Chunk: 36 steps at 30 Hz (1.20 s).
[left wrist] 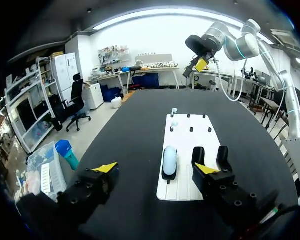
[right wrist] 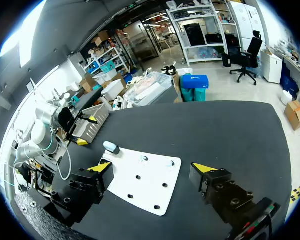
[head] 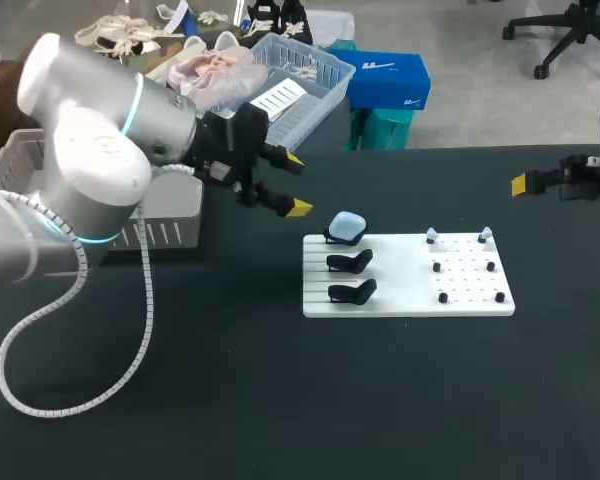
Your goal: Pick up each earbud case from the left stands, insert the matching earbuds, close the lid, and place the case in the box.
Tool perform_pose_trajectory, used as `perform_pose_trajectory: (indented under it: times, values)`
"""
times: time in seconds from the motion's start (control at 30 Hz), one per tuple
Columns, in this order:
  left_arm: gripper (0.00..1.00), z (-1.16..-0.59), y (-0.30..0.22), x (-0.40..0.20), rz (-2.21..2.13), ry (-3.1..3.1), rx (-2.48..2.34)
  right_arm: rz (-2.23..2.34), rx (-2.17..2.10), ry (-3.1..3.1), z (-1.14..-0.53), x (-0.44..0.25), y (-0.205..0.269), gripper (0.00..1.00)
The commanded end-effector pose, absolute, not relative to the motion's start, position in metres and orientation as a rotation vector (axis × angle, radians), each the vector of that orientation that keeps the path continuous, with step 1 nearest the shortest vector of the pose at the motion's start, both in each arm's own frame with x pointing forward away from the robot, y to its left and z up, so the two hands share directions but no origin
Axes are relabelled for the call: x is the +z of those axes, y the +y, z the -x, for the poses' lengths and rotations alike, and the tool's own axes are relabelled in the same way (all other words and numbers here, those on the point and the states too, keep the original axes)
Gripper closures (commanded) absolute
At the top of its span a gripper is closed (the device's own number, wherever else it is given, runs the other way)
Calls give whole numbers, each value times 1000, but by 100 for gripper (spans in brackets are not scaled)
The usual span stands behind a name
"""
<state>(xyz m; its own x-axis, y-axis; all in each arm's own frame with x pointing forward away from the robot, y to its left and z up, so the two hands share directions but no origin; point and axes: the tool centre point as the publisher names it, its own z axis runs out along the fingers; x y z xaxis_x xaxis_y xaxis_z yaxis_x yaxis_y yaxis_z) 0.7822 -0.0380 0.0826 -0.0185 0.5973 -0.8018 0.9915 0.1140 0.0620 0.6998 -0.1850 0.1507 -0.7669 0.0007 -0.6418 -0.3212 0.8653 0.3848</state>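
Blue earbud case [head: 348, 224], lid shut, atop black stand [head: 331, 238].

Nothing legible anywhere: no text, label, number or sign to be read on the black surface [head: 280, 400], on the white stand board [head: 410, 280], or on the pale blue earbud case [head: 346, 226].
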Motion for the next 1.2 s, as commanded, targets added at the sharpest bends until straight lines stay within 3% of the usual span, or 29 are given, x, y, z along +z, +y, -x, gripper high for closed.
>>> perform_pose_trajectory:
  times: [0.03,0.13,0.17,0.27,0.33,0.47,1.2]
  values:
    - [0,-789,-50,68,-1563,1706,-735,232,638,2375,-700,150,-185,0]
    - [0,-787,-52,62,-1554,1719,-744,232,638,2375,-700,150,-185,0]
    - [8,-787,-53,60,-1550,1724,-741,232,638,2375,-700,150,-185,0]
    - [9,-785,-54,54,-1532,1748,-739,232,638,2375,-700,150,-185,0]
    - [27,-783,-55,51,-1530,1749,-740,232,638,2375,-700,150,-185,0]
    - [21,-781,-55,49,-1523,1750,-738,232,638,2375,-700,150,-185,0]
    - [34,-760,-65,28,-1514,1696,-826,232,638,2375,-700,150,-185,0]
